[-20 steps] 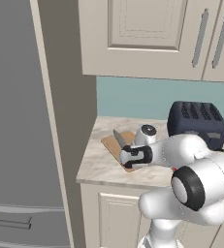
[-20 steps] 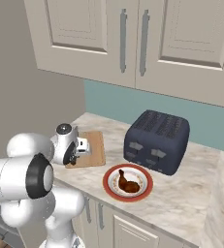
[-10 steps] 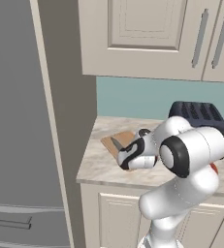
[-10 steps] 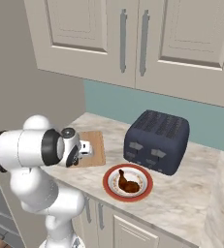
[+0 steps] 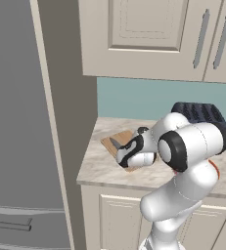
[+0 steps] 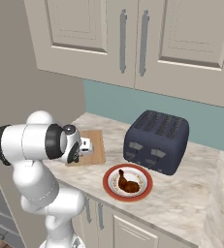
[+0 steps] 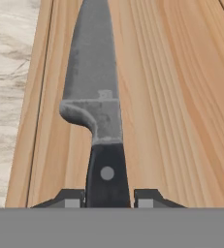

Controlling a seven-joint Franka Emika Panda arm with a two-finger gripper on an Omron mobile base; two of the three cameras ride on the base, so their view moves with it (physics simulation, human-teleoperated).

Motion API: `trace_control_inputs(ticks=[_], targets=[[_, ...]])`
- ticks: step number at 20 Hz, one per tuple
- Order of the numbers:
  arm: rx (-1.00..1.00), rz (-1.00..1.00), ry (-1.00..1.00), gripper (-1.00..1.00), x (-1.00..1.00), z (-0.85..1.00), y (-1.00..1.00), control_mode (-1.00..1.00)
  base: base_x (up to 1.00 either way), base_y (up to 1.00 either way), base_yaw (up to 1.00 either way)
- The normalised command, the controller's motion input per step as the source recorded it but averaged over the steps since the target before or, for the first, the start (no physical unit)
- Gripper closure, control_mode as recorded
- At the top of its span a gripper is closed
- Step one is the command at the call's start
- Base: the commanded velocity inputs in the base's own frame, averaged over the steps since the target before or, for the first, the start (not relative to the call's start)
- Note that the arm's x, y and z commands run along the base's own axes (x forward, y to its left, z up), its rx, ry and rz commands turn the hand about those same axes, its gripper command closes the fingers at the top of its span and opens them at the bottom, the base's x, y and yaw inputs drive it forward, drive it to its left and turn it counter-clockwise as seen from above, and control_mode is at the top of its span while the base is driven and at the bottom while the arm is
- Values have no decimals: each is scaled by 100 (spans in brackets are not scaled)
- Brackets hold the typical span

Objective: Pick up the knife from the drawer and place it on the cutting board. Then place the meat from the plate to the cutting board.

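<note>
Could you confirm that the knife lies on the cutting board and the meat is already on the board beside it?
Not quite: the knife does lie on the cutting board, but the meat is on the red-rimmed plate by the toaster, as the right base view shows.

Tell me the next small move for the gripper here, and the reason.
Probably open the jaws a little wider and lift straight up. The knife already lies flat on the cutting board, with the gripper fingertips hugging its black handle. The meat waits on the plate.
</note>
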Motion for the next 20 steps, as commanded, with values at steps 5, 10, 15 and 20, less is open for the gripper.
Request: trace_control_inputs(ticks=[5,10,15,20], targets=[[0,0,0,-100,3,0,0,-100,0,0,0],[0,0,-4,-100,0,2,0,-100,0,0,0],[0,0,-6,-100,-7,26,0,-100,0,0,0],[0,-4,-1,-100,-23,53,-4,-100,0,0,0]])
